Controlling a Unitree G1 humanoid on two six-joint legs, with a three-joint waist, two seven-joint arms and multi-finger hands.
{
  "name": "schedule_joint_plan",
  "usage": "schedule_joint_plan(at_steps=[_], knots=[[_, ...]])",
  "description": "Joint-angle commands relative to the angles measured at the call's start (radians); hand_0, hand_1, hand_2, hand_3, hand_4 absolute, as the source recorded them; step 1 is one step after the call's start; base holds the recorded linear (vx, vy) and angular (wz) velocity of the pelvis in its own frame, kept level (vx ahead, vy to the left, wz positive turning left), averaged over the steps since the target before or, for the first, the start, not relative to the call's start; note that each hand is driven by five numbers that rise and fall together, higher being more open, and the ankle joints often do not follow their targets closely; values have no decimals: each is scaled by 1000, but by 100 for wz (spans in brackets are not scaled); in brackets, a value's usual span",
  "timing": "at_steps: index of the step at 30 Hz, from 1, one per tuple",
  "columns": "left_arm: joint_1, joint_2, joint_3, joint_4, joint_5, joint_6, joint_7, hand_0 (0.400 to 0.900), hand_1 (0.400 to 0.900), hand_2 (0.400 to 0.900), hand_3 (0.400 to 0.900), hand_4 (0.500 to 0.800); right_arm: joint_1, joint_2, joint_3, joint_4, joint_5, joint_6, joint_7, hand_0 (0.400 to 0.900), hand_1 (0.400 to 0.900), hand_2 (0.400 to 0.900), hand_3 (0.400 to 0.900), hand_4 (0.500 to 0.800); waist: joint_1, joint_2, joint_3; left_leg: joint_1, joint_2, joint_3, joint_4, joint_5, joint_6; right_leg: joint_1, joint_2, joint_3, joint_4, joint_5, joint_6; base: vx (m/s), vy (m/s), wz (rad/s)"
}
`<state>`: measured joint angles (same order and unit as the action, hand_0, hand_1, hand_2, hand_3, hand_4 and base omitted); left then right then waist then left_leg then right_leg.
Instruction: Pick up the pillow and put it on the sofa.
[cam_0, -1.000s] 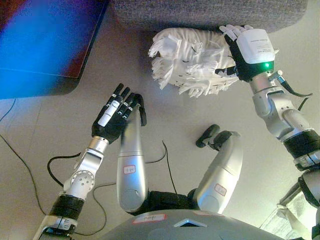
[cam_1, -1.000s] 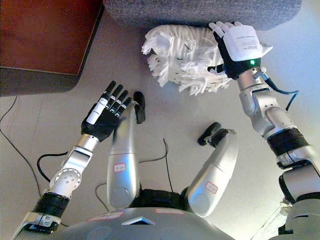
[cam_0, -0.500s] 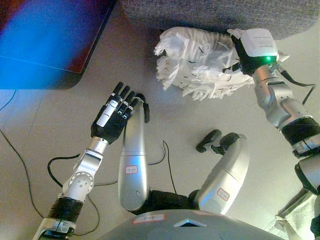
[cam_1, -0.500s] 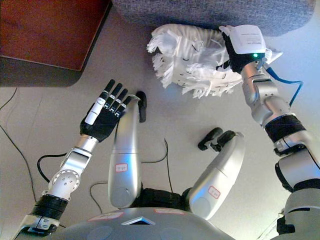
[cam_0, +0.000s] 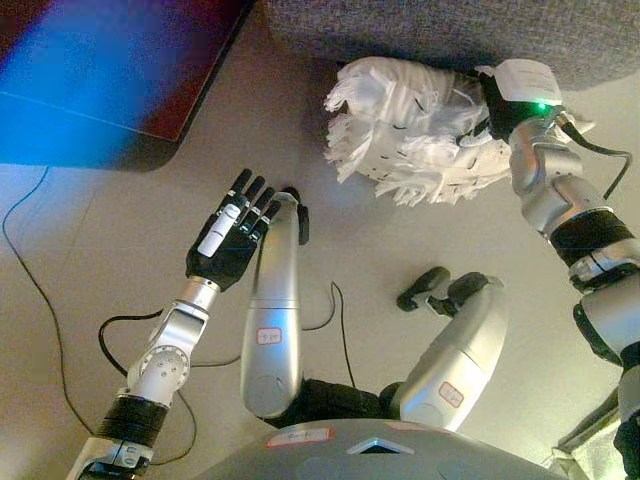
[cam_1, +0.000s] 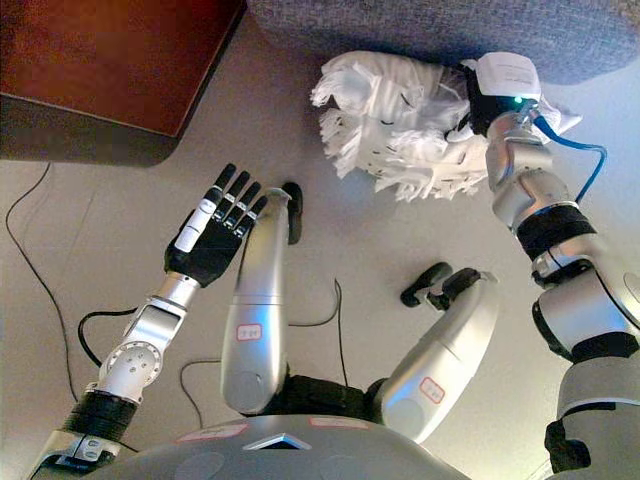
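Now the right hand (cam_0: 500, 105) digs deeper into the fluffy white pillow (cam_0: 415, 135) by the grey sofa's (cam_0: 450, 30) bottom edge; its fingers are hidden, so the grip is unclear. Left hand (cam_0: 232, 232) waits with fingers apart.

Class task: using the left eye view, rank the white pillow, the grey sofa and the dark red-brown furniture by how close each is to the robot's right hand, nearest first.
1. The pillow: the right hand is against its right end.
2. The sofa: just above that hand, along the top edge.
3. The dark red-brown furniture: far off, upper left.
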<state>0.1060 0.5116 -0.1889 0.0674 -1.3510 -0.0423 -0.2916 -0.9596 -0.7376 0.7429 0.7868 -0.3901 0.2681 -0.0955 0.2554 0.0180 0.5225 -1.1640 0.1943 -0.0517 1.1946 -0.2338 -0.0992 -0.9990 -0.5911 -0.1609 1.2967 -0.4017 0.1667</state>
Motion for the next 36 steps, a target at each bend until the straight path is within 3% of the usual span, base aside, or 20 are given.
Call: schedule_joint_plan(at_steps=[1, 10, 13, 14, 15, 22, 36], knots=[[29, -6, -70, -96, -12, -7, -18, 900, 900, 900, 900, 800, -125, -39, 0, 81, 13, 105, 81, 900, 900, 900, 900, 800, 33, 61, -2, 67, 51, -60, 137, -156, 26, -76, 33, -18, -22, 99, -50, 6, -4, 5], [9, -23, -102, -98, -10, -13, -9, 900, 900, 900, 900, 800, -225, 39, 49, 248, -1, 245, 197, 900, 900, 900, 900, 800, 56, 81, -2, 68, 43, -63, 123, -138, 25, -74, 28, -14, -33, 112, -58, -3, 11, 3], [4, -21, -108, -106, -11, -14, -6, 900, 900, 900, 900, 800, -237, 58, 56, 299, -22, 300, 297, 900, 900, 900, 900, 800, 64, 85, -2, 66, 42, -68, 124, -136, 29, -77, 25, -13, -32, 113, -61, -15, -5, 6], [0, -19, -109, -113, -12, -11, 1, 900, 900, 900, 900, 800, -238, 66, 58, 317, -6, 304, 293, 498, 498, 498, 498, 559, 67, 86, -2, 65, 42, -70, 125, -134, 29, -77, 23, -12, -32, 114, -62, -19, -14, 7], [-4, -18, -110, -117, -13, -6, 6, 900, 900, 900, 900, 800, -241, 78, 54, 334, -8, 315, 299, 400, 400, 400, 400, 500, 70, 88, -2, 66, 41, -70, 122, -131, 29, -76, 24, -12, -31, 115, -62, -16, -10, 6], [-16, -33, -126, -111, -4, -5, 3, 900, 900, 900, 900, 800, -252, 115, 27, 388, 53, 287, 199, 400, 400, 400, 400, 500, 79, 97, -2, 81, 44, -61, 98, -114, 34, -57, 23, -16, -48, 126, -66, -7, 1, 2], [-24, -32, -138, -137, -12, -3, 31, 900, 900, 900, 900, 800, -235, 93, -6, 395, 104, 239, 126, 400, 400, 400, 400, 500, 69, 109, -2, 69, 51, -53, 113, -120, 38, -69, 7, -1, -40, 130, -69, -5, 10, 0]])
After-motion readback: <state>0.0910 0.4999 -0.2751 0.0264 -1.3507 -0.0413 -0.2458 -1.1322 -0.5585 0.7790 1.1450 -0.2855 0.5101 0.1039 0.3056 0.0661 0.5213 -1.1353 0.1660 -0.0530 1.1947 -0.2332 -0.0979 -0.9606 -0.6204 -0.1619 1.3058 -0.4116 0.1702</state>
